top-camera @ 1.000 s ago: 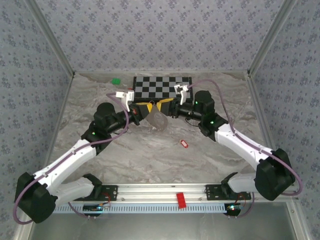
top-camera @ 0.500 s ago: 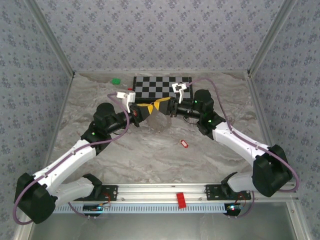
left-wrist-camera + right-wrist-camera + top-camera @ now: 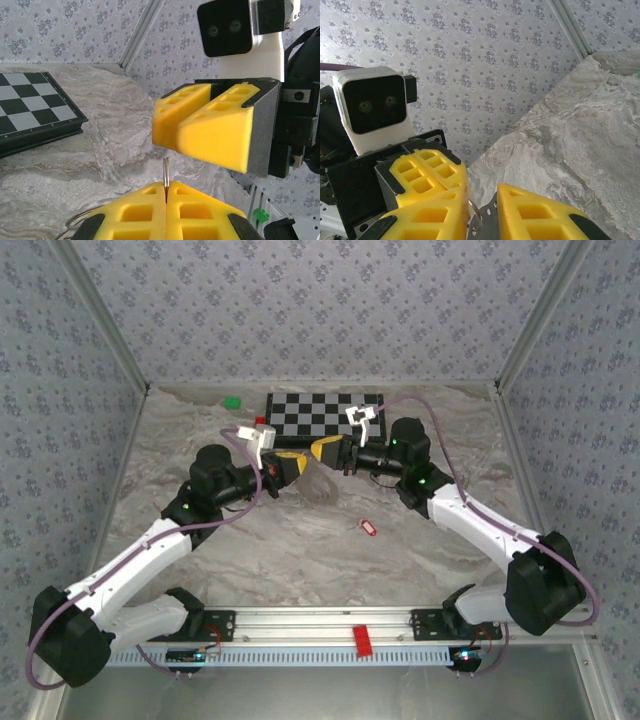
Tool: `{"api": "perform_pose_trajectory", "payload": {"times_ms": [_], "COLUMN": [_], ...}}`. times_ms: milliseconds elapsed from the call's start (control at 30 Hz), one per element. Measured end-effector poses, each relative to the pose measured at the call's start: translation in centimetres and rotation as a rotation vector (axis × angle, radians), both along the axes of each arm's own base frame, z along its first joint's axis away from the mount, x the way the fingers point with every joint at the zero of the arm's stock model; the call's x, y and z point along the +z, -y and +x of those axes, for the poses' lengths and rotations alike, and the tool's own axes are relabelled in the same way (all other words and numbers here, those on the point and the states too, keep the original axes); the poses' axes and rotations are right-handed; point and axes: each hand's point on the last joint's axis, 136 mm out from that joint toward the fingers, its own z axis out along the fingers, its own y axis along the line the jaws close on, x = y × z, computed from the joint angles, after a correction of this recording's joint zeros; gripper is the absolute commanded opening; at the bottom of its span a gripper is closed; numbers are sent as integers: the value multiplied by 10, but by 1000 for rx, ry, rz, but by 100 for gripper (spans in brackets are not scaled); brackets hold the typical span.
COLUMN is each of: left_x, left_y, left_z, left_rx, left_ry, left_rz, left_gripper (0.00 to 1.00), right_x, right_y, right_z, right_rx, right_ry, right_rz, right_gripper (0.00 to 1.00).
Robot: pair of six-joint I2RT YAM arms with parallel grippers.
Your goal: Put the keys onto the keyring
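Left wrist camera looks along the left tool (image 3: 166, 190), whose two yellow pads are pressed together with a thin wire of the keyring (image 3: 165, 174) pinched between them and standing up out of the seam. More wire curves out at the lower left of that view. Facing it, close above, are the yellow fingers of the right tool (image 3: 172, 131).

From the right wrist camera, the right tool's fingers are spread, with a clear gap between them. A bit of the ring wire shows in that gap, just beside the left-hand finger; whether it touches the finger I cannot tell. So the left tool is clenched on the keyring and the right tool is partly open.

From the top external camera, both tools meet tip to tip just in front of the chessboard (image 3: 325, 412), above the bench (image 3: 250, 550). The keyring appears as a grey, see-through shape hanging just below them, though it is faint there. The keys (image 3: 367, 528), one small red tag with a pale centre, lie flat on the bench, apart from both tools, nearer the right arm. A green block (image 3: 232, 401) sits left of the chessboard, and a red block (image 3: 362, 639) rests on the rail at the near edge.
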Motion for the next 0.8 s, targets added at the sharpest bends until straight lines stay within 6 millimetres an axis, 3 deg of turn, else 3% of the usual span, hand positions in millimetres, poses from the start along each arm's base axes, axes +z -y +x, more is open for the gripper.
{"api": "perform_pose_trajectory", "payload": {"times_ms": [233,433,800], "left_x": [10,17,8], "left_y": [1,3,6], "left_z": [-3,-5,-6], "left_rx": [-23,-50,-82], "left_ry": [21,38,17], "left_rz": [28,48,80], "left_gripper": [0,0,0], "right_x": [3,-6,-12], "right_y": [4,4,2], "right_z": [-6,-13,-21], "right_rx": [13,48,96], "right_ry": [25,18,20], "right_rz": [-17,-50,-68], "right_gripper": [27,30,25]}}
